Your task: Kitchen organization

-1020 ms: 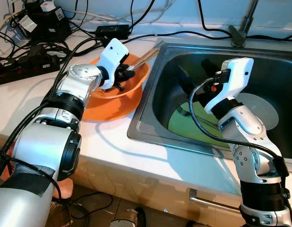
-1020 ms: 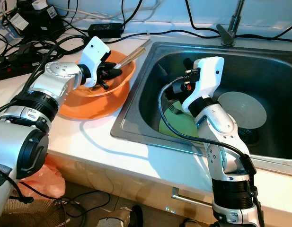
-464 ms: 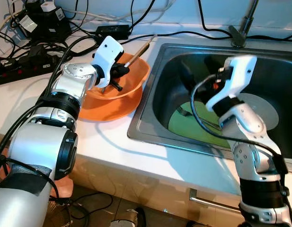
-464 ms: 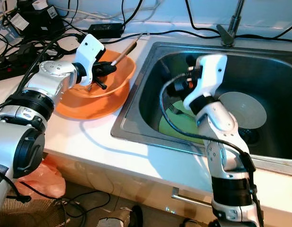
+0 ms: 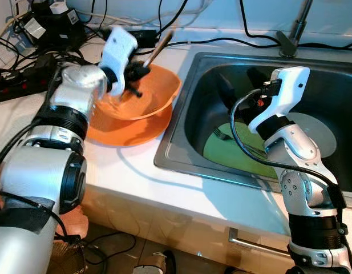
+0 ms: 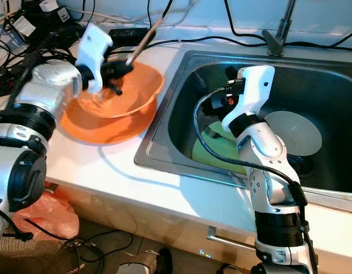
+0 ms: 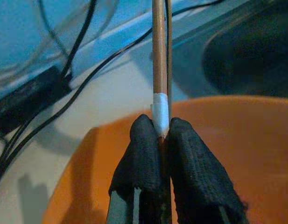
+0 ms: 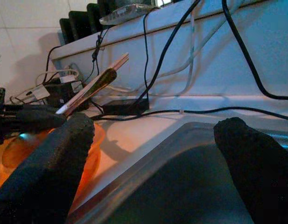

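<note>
Pinched between the black fingers of the left gripper: a pair of wooden chopsticks, gripped near the white band, tips slanting up and away above the orange bowl. Bowl itself resting on an orange plate on the white counter, just beside the steel sink on its left. Inside the sink: a green cutting mat, a fork on it, and a pale plate further from the bowl. Right gripper hovering over the sink with fingers spread wide, holding nothing. Likely step: lifting the chopsticks clear of the bowl to put them away. To do it well: keep the pinch firm so the two sticks stay together, raise until clear of the bowl's rim, steer away from the black cables behind the bowl, and avoid swinging the long ends toward the sink.
</note>
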